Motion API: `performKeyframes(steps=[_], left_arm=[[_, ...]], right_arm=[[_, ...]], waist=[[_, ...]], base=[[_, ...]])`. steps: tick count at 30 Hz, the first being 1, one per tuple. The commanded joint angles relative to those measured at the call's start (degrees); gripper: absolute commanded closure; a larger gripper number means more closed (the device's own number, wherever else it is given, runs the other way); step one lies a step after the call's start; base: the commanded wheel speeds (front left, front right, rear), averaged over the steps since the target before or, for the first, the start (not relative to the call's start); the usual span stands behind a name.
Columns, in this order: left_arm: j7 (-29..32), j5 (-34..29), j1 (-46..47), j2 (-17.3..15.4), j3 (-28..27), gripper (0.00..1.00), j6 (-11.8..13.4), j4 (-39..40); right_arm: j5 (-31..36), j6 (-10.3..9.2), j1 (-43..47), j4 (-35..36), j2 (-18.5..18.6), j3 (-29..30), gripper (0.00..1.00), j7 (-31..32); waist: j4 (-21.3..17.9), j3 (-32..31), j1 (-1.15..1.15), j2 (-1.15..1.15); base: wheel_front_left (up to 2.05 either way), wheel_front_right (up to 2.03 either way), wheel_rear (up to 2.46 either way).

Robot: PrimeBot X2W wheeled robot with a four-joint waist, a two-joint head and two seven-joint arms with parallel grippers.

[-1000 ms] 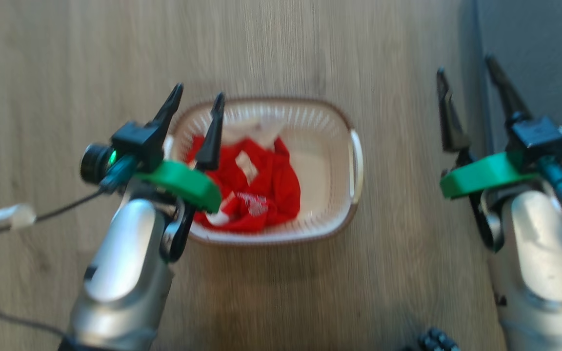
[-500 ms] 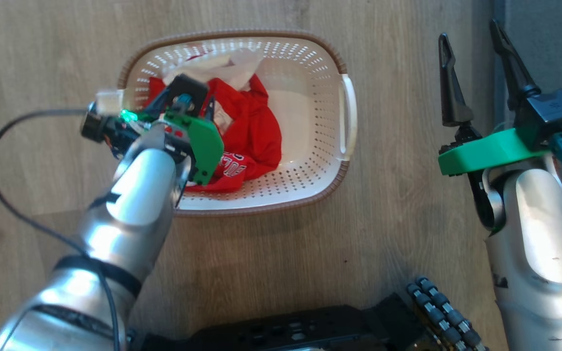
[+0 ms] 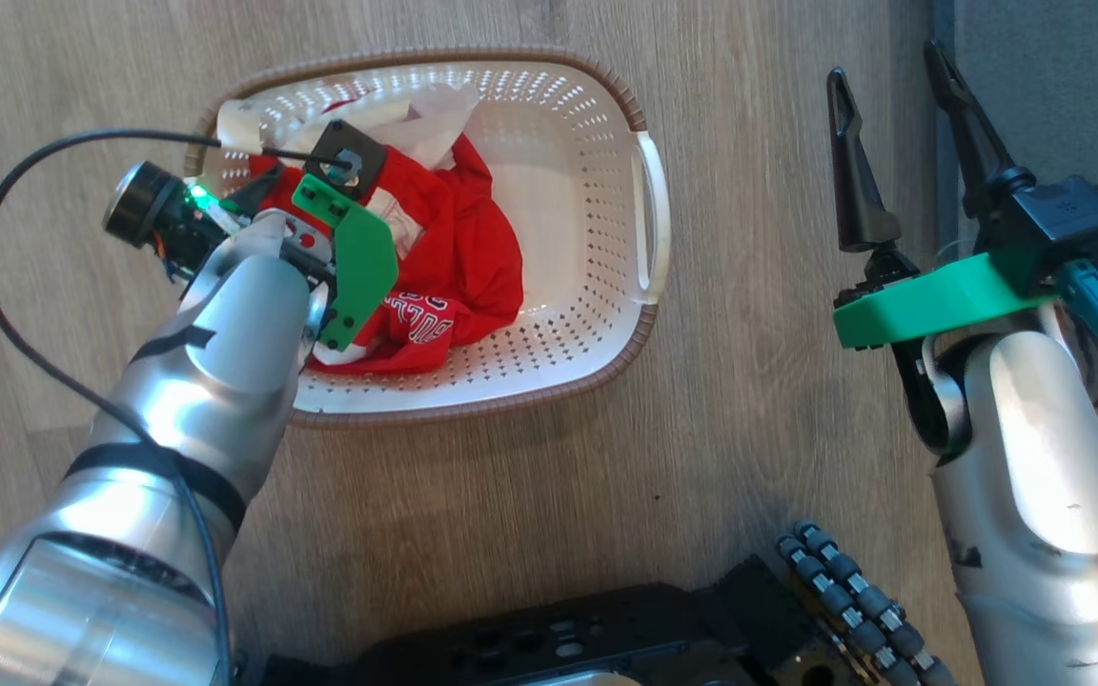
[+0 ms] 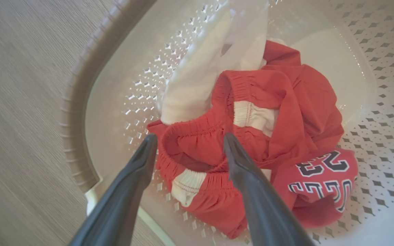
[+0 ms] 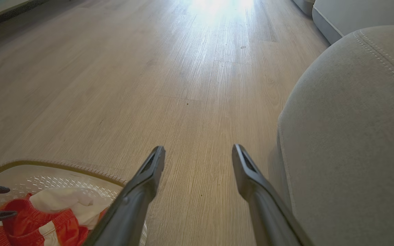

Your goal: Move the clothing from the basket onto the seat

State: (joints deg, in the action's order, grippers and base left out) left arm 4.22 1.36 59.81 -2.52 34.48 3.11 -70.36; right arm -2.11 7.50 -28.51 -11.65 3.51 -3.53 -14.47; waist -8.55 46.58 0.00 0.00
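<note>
Clothing: the clothing (image 4: 268,102) is bunched at the left side of the basket (image 3: 549,95), which is set on the floor (image 3: 749,286) near the seat (image 5: 347,136).
Left gripper: the left gripper (image 4: 189,136) is held wide over the red waistband (nothing is gripped yet), so that a fold can be taken.
Right gripper: the right gripper (image 5: 198,147) is held wide and empty beside the seat.

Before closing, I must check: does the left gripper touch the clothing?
Cannot tell. In the left wrist view the left gripper straddles the clothing, but no contact or gap shows plainly.
</note>
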Motion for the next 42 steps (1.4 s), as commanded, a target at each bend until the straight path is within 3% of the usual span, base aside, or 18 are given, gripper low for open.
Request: performKeyframes(steps=[1,38,42], left_arm=[[0.04,-0.33,0.4,-1.44,-0.49,0.0,-0.38,0.23],[6.48,-2.68,6.85,-2.16,7.14,0.0,-0.89,-3.31],[8.14,-2.75,7.18,-2.27,7.88,0.04,-1.36,-3.39]], right_arm=[[-0.44,-0.01,1.39,1.7,-0.63,-1.15,0.0,-0.52],[-5.49,-0.01,0.12,1.61,-0.63,-4.12,0.0,-0.52],[-5.89,-0.01,-0.03,1.61,-0.63,-4.4,0.0,-0.52]], waist=[[-0.11,0.26,0.0,0.0],[-0.65,5.01,0.0,0.0],[-0.73,5.45,0.0,0.0]], base=[[0.0,0.0,0.0],[0.0,0.0,0.0],[0.0,0.0,0.0]])
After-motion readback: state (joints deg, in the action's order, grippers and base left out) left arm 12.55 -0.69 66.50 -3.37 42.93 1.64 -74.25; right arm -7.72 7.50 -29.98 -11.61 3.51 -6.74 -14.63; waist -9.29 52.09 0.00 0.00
